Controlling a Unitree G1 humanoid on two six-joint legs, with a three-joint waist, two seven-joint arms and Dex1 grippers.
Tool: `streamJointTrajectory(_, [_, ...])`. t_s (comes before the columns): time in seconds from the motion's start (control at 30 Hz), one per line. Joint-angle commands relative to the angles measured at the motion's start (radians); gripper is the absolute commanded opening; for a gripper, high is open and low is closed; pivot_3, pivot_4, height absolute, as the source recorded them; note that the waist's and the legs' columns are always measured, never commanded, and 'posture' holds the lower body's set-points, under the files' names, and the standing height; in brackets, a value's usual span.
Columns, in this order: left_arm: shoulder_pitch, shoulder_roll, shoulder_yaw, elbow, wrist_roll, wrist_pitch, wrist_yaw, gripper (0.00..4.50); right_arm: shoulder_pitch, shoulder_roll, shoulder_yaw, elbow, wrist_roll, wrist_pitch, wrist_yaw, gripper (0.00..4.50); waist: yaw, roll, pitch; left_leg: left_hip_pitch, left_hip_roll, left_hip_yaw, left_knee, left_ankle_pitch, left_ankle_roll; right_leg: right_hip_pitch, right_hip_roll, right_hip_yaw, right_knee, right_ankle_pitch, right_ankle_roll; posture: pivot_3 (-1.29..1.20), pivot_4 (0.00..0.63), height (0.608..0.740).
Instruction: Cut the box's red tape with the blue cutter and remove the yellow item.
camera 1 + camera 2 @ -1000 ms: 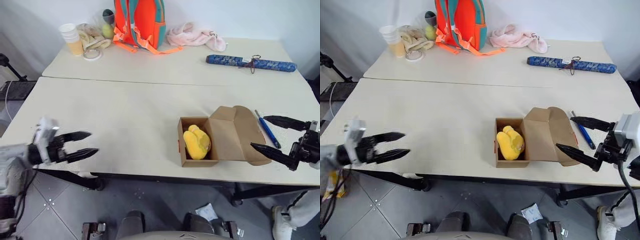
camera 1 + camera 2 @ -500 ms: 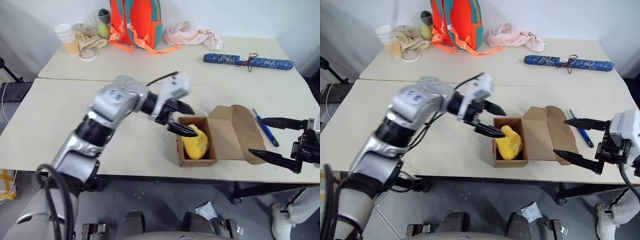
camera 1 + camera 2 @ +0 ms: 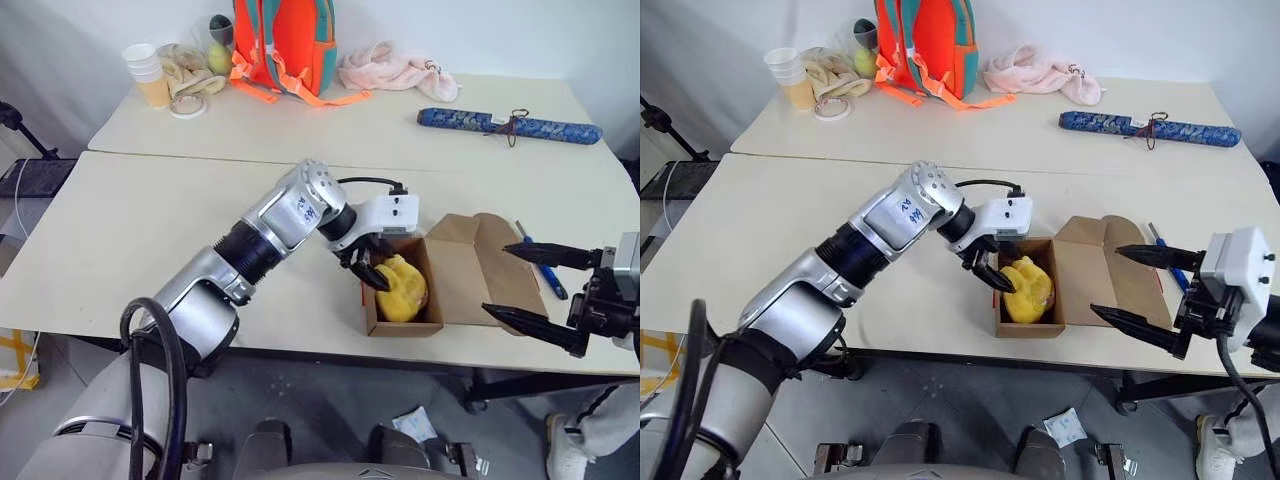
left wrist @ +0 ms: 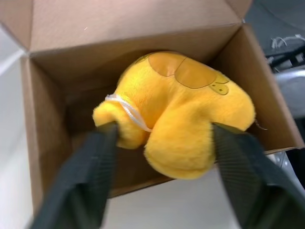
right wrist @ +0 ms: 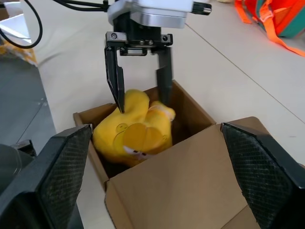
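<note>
Left gripper point(image 5: 139, 98) angled down into the box point(image 3: 455, 262), fingers closing around the yellow toy point(image 3: 400, 287); right gripper point(image 3: 1135, 287) level, spread wide.

The left gripper point(image 5: 139, 93) has been swung in from the table's left front edge and is closing around the yellow item point(image 3: 401, 288) inside the box point(image 3: 478, 262).

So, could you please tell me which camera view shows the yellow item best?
The left wrist view: the yellow item sits large between the left gripper fingers. The right wrist view shows it smaller; the eye views show it small inside the box.
</note>
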Motion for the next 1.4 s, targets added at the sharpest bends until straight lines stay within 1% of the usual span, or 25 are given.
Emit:
streamJointTrajectory(0.03, [-0.026,-0.013,0.020,0.026,0.029,-0.035,-0.020,1.78,-0.005,0.008,-0.025,-0.030,0.014,-0.004,-0.013,4.50,-0.001,0.000,0.000,0.000,0.000,0.000,0.000,0.000,0.000,0.000,0.000,0.000,0.000,0.000,0.000,0.00,0.150,0.740])
streamJointTrajectory(0.13, [-0.026,-0.022,0.057,0.055,0.021,-0.064,-0.025,0.88,0.003,0.012,-0.025,-0.025,0.012,-0.009,-0.010,4.50,-0.002,0.000,0.000,0.000,0.000,0.000,0.000,0.000,0.000,0.000,0.000,0.000,0.000,0.000,0.000,0.00,0.150,0.740])
streamJointTrajectory(0.23, [-0.053,-0.048,0.157,0.138,-0.019,-0.110,0.005,0.02,0.014,0.016,-0.037,-0.012,0.015,-0.007,-0.002,4.50,-0.001,0.000,0.000,0.000,0.000,0.000,0.000,0.000,0.000,0.000,0.000,0.000,0.000,0.000,0.000,0.00,0.150,0.740])
streamJointTrajectory(0.3, [-0.066,-0.075,0.244,0.169,-0.080,-0.089,-0.001,0.02,0.023,0.020,-0.043,-0.007,0.015,-0.006,-0.002,4.50,-0.001,0.000,0.000,0.000,0.000,0.000,0.000,0.000,0.000,0.000,0.000,0.000,0.000,0.000,0.000,0.00,0.150,0.740])
streamJointTrajectory(0.4, [-0.067,-0.116,0.421,0.205,-0.205,-0.089,0.016,0.02,0.025,0.039,-0.036,-0.012,0.021,-0.009,-0.016,4.50,-0.002,0.000,0.000,0.000,0.000,0.000,0.000,0.000,0.000,0.000,0.000,0.000,0.000,0.000,0.000,0.00,0.150,0.740])
streamJointTrajectory(0.47, [-0.065,-0.128,0.501,0.221,-0.253,-0.080,0.031,0.02,0.019,0.051,-0.029,-0.017,0.021,-0.013,-0.027,4.50,-0.005,0.000,0.000,0.000,0.000,0.000,0.000,0.000,0.000,0.000,0.000,0.000,0.000,0.000,0.000,0.00,0.150,0.740])
streamJointTrajectory(0.57, [-0.033,-0.115,0.641,0.250,-0.333,-0.135,0.063,0.02,-0.017,0.077,-0.002,-0.016,0.018,-0.029,-0.062,4.50,-0.014,0.000,0.000,0.001,0.000,0.000,0.000,0.000,0.000,0.000,0.000,0.000,0.001,0.000,0.000,0.00,0.150,0.740])
streamJointTrajectory(0.63, [0.005,-0.074,0.731,0.245,-0.383,-0.125,0.091,0.02,-0.040,0.096,0.015,-0.025,0.031,-0.025,-0.082,4.50,-0.020,0.000,0.000,0.001,0.000,0.000,0.000,0.000,0.000,0.000,0.000,0.000,0.002,0.000,0.000,0.00,0.150,0.740])
streamJointTrajectory(0.7, [0.084,0.026,0.714,0.214,-0.344,-0.097,0.066,0.02,-0.051,0.101,0.038,-0.029,0.037,-0.020,-0.078,4.50,-0.036,0.001,-0.001,0.003,0.000,0.000,-0.001,0.000,0.000,0.000,0.000,0.000,0.002,0.000,0.000,0.00,0.150,0.740])
streamJointTrajectory(0.73, [0.126,0.070,0.661,0.172,-0.298,-0.125,0.030,0.02,-0.055,0.100,0.048,-0.021,0.032,-0.021,-0.072,4.50,-0.042,0.001,-0.001,0.003,0.000,0.000,-0.002,0.000,0.000,0.000,0.000,0.000,0.003,0.000,0.000,0.00,0.150,0.740])
streamJointTrajectory(0.8, [0.165,0.111,0.574,0.099,-0.250,-0.135,-0.015,0.02,-0.056,0.090,0.057,-0.002,0.023,-0.026,-0.057,4.50,-0.042,0.001,-0.001,0.005,0.000,0.000,-0.004,0.000,0.000,0.000,0.000,0.000,0.005,0.000,0.000,0.00,0.150,0.740])
streamJointTrajectory(0.83, [0.172,0.123,0.527,0.056,-0.223,-0.122,-0.025,0.02,-0.059,0.082,0.063,0.009,0.015,-0.030,-0.046,4.50,-0.033,0.000,0.000,0.005,0.000,0.000,-0.003,0.000,0.000,0.000,0.000,0.000,0.005,0.000,0.000,0.00,0.150,0.740])
streamJointTrajectory(0.87, [0.171,0.124,0.493,0.023,-0.200,-0.112,-0.017,0.20,-0.063,0.075,0.065,0.020,0.009,-0.033,-0.037,4.50,-0.025,-0.001,0.001,0.003,0.000,-0.001,-0.002,0.000,0.000,0.000,0.000,0.000,0.005,0.000,0.000,0.00,0.150,0.740])
streamJointTrajectory(0.93, [0.173,0.133,0.423,-0.059,-0.184,-0.074,-0.062,0.59,-0.069,0.057,0.066,0.040,0.007,-0.029,-0.016,4.50,0.002,-0.004,0.002,-0.001,0.000,-0.001,0.003,0.000,0.000,0.000,0.000,0.000,0.004,0.000,0.001,0.00,0.150,0.740])
streamJointTrajectory(0.97, [0.166,0.124,0.395,-0.099,-0.183,-0.048,-0.069,0.81,-0.076,0.047,0.064,0.051,0.007,-0.029,-0.006,4.50,0.011,-0.004,0.002,-0.002,0.000,-0.001,0.004,-0.001,0.001,0.001,0.000,0.000,0.002,0.001,0.001,0.00,0.150,0.740])
streamJointTrajectory(1.03, [0.148,0.108,0.344,-0.155,-0.173,0.012,-0.070,1.39,-0.087,0.032,0.062,0.063,0.007,-0.027,0.010,4.50,0.018,-0.004,0.002,-0.003,0.000,-0.001,0.007,-0.001,0.002,0.002,-0.001,0.000,0.002,0.001,0.002,0.00,0.150,0.740])
streamJointTrajectory(1.1, [0.132,0.108,0.287,-0.182,-0.145,0.054,-0.072,1.97,-0.088,0.023,0.061,0.066,0.006,-0.027,0.023,4.50,0.017,-0.003,0.002,-0.002,0.000,-0.001,0.007,-0.001,0.002,0.002,0.000,0.000,0.002,0.001,0.002,0.00,0.150,0.740])
streamJointTrajectory(1.13, [0.118,0.094,0.257,-0.173,-0.114,0.047,-0.052,2.19,-0.086,0.018,0.060,0.065,0.007,-0.025,0.030,4.50,0.016,-0.003,0.002,-0.002,0.000,0.000,0.006,-0.001,0.002,0.002,0.000,0.000,0.002,0.001,0.002,0.00,0.150,0.740])
streamJointTrajectory(1.23, [0.080,0.046,0.203,-0.123,-0.055,0.006,-0.011,2.19,-0.084,0.011,0.057,0.058,0.009,-0.021,0.037,4.50,0.012,-0.002,0.001,-0.001,0.000,0.000,0.005,-0.001,0.002,0.002,0.000,0.000,0.002,0.001,0.002,0.00,0.150,0.740])
streamJointTrajectory(1.33, [0.040,0.018,0.135,-0.050,0.016,-0.046,-0.018,2.19,-0.086,0.014,0.053,0.046,0.015,-0.016,0.028,4.50,0.008,-0.002,0.001,-0.001,0.000,0.000,0.005,-0.001,0.002,0.001,0.000,0.000,0.002,0.001,0.002,0.00,0.150,0.740])
streamJointTrajectory(1.4, [0.009,-0.019,0.120,0.031,0.049,-0.073,0.012,2.19,-0.079,0.017,0.048,0.033,0.019,-0.012,0.022,4.50,0.005,-0.002,0.001,-0.001,0.000,0.000,0.004,-0.001,0.002,0.001,0.000,0.000,0.002,0.001,0.001,0.00,0.150,0.740])
